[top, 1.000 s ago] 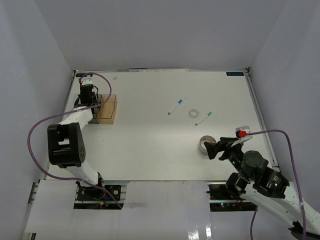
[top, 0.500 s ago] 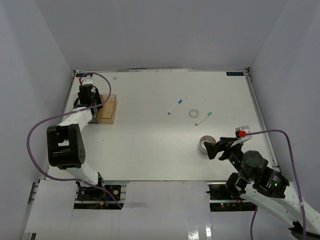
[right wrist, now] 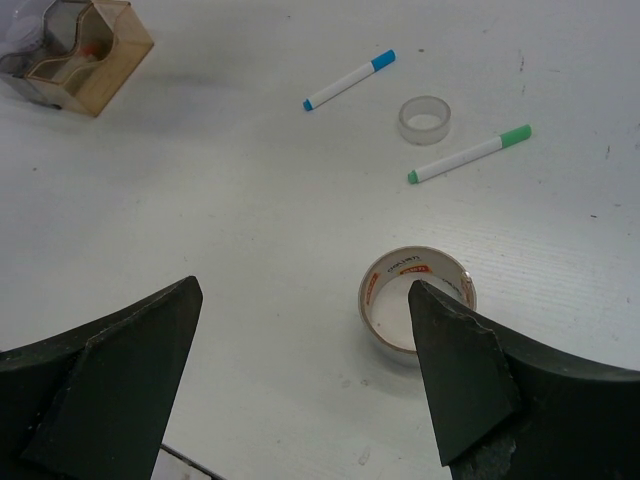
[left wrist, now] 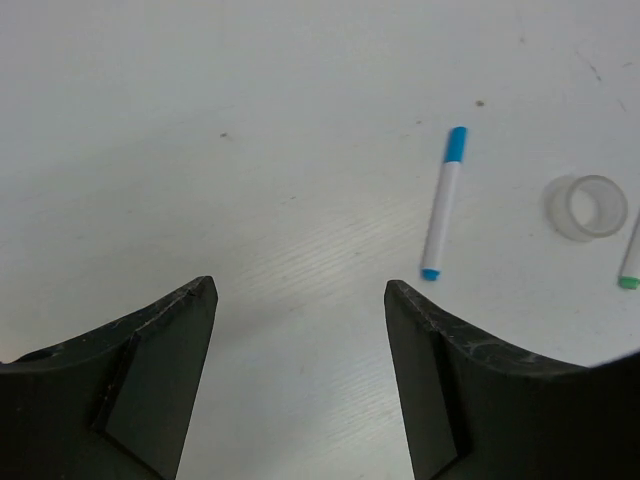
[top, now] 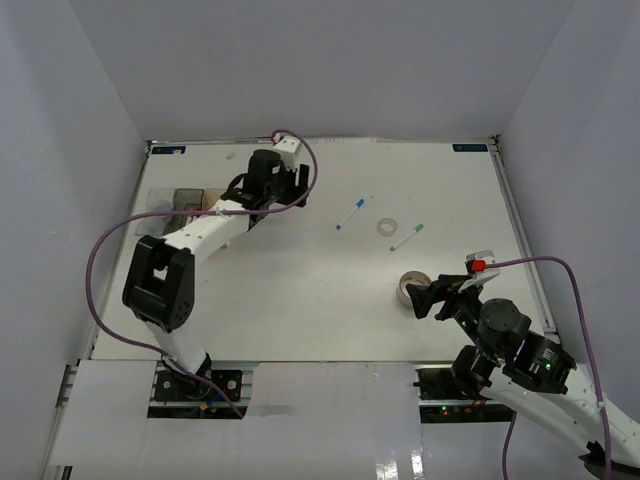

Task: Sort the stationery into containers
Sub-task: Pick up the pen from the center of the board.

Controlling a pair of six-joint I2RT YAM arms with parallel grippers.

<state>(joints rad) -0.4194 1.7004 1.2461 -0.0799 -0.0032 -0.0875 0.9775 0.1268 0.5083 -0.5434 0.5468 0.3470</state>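
A: What colour is the counter (right wrist: pixel 220 230)?
B: White. At upper centre, the blue-capped marker (right wrist: pixel 349 79) has a white body and a blue tip. The green-capped marker (right wrist: pixel 469 154) is white too, with green at both ends.
A: And the rolls?
B: The small roll (right wrist: pixel 424 119) is cloudy clear. The larger tape roll (right wrist: pixel 417 300) is whitish, with red-orange print inside.
A: Upper left?
B: An amber-orange bin (right wrist: pixel 85 55). The left end effector (left wrist: pixel 300 288) and right end effector (right wrist: pixel 305 288) are black.
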